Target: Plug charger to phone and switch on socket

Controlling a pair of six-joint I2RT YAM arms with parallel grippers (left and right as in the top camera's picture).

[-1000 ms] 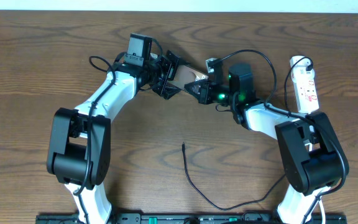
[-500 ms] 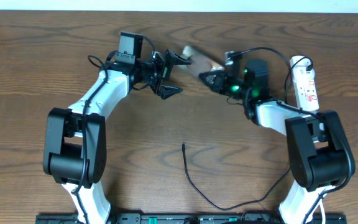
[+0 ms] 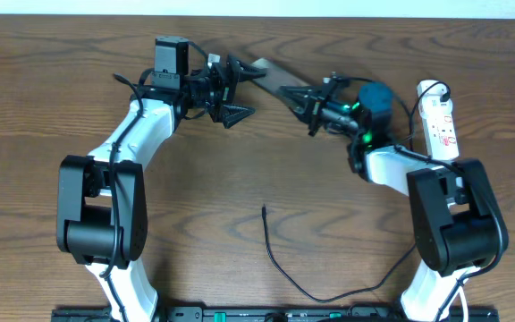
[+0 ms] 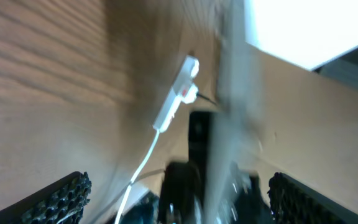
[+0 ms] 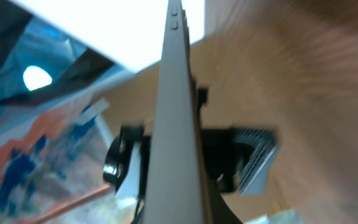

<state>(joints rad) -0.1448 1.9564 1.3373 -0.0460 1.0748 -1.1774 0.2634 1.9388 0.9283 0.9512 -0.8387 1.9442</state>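
One item is off the bench (image 3: 52, 197) in the overhead view: the right fingers (image 3: 311, 100) pinch the phone (image 3: 275, 76), raised and slanted, likely to free its port end. The left fingers (image 3: 236, 113) stand spread beside it. The charger (image 3: 265, 228) cable's free end lies loose near the front, well apart. Left wrist view: blurred phone between spread fingers, power strip (image 4: 176, 102) beyond. Right wrist view: phone edge-on, centred.

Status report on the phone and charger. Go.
Left gripper open. Right gripper shut on phone. Charger plugged into power strip, cable end loose on table. No obstacle seen.
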